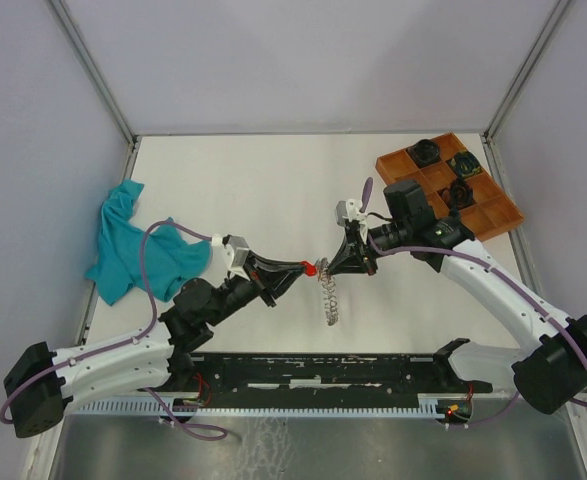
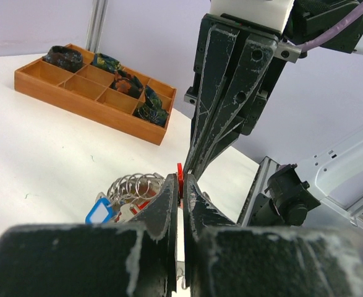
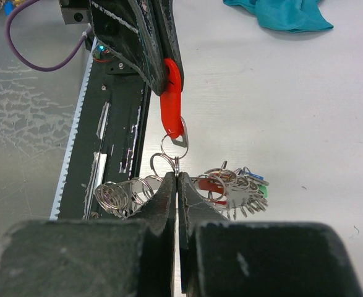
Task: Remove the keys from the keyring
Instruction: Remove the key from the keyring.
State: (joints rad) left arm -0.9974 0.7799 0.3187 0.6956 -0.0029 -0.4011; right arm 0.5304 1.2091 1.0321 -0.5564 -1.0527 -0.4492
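The keyring [image 1: 329,300] is a coil of silver wire rings that hangs between my two grippers above the table. My left gripper [image 1: 306,268] is shut on the red tag [image 2: 180,172] of one key. In the right wrist view the red tag [image 3: 170,102] hangs from the left fingers [image 3: 149,43] and links through small rings to the keyring [image 3: 116,195]. My right gripper [image 3: 177,176] is shut on a small ring of the keyring just below the tag. Several silver keys [image 3: 246,197] with red, blue and green tags fan out on the right. A blue tag [image 2: 99,211] shows beside the coil [image 2: 135,184].
A wooden compartment tray [image 1: 493,212] with dark items stands at the back right, and it also shows in the left wrist view [image 2: 88,105]. A teal cloth [image 1: 133,245] lies at the left. The black base rail [image 1: 313,370] runs along the near edge.
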